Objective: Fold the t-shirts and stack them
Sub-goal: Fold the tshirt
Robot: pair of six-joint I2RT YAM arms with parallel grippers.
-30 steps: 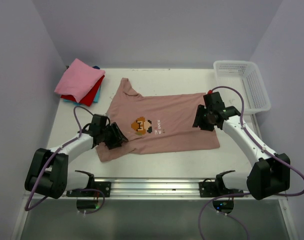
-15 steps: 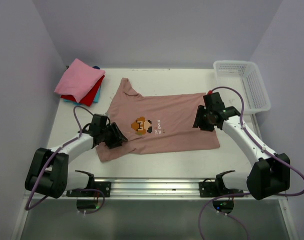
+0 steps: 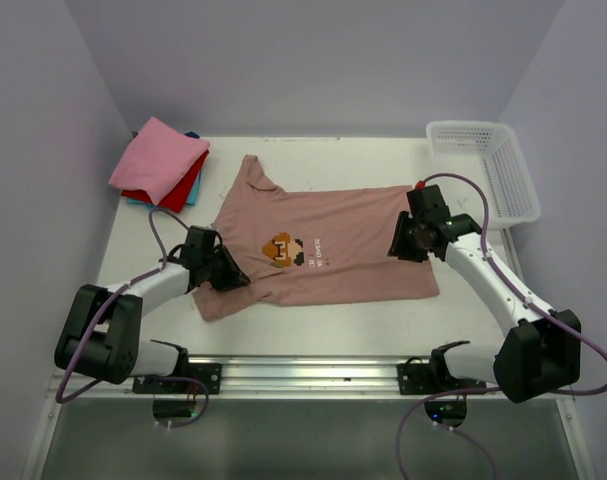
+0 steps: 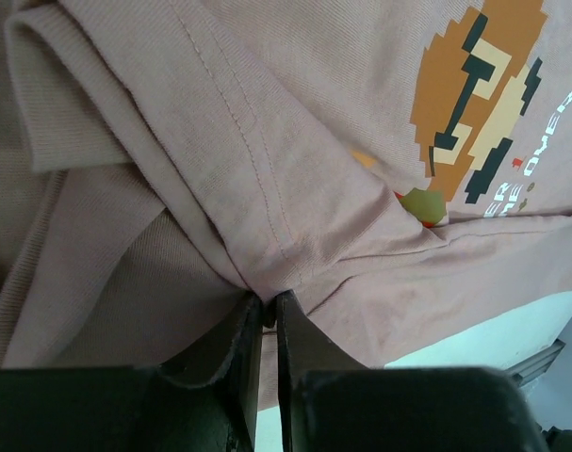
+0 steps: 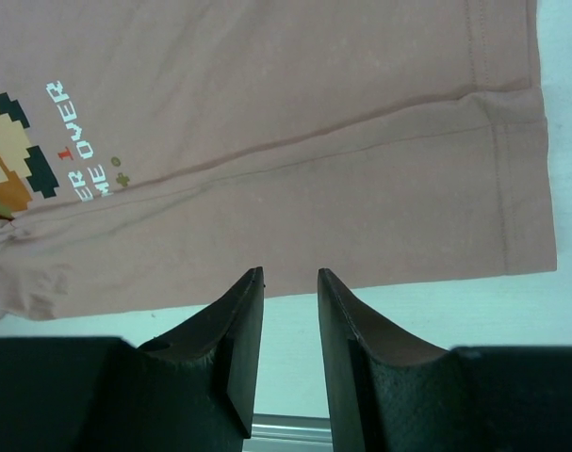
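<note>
dusty-pink t-shirt [image 3: 333,240] lies spread flat at the centre of the white surface [image 3: 313,155] in the top view, its neck toward the upper left and its hem toward the right. a folded stack sits at the upper left of the frame, with a bright pink shirt [image 3: 158,158] on top, a red shirt [image 3: 186,188] under it and a blue shirt [image 3: 141,202] peeking out at the bottom. a white lattice basket [image 3: 493,170] stands at the upper right, well apart from the stack. the left fingers [image 3: 228,275] are down on the shirt's lower left corner, and the right fingers [image 3: 403,240] are at its right edge.

in the left wrist view the left fingers [image 4: 248,330] are almost together at the bottom centre, pinching a raised fold of the pink cloth whose creases run into their tips. the pixel-art figure [image 4: 474,85] shows at the upper right.

in the right wrist view the right fingers [image 5: 246,311] stand a narrow gap apart at the bottom centre with no cloth caught between them. their tips lie over the shirt's edge, with bare surface below. white chest text [image 5: 73,141] shows at the left.
</note>
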